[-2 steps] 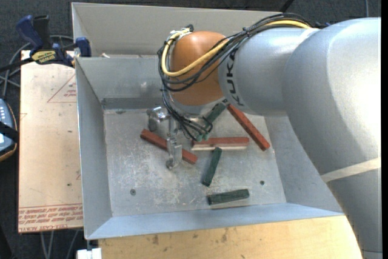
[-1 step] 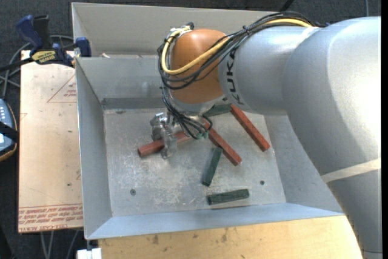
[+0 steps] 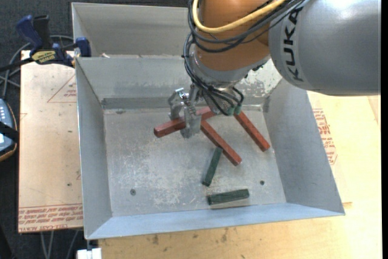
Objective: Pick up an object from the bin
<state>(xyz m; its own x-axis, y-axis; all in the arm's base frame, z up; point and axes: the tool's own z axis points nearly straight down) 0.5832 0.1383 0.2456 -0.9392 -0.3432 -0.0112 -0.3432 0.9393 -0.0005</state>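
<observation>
Your gripper (image 3: 185, 116) stood narrow, its fingers pinching the middle of the red-brown bar (image 3: 166, 128) mid-bin; one finger hid part of the bar's middle.

The one legible word is the brand name "KUKA" (image 3: 292, 48). It stands in dark capitals along the grey shell of the arm (image 3: 345, 27) (the letters turned sideways), above and right of the pincer (image 3: 185, 118).
</observation>
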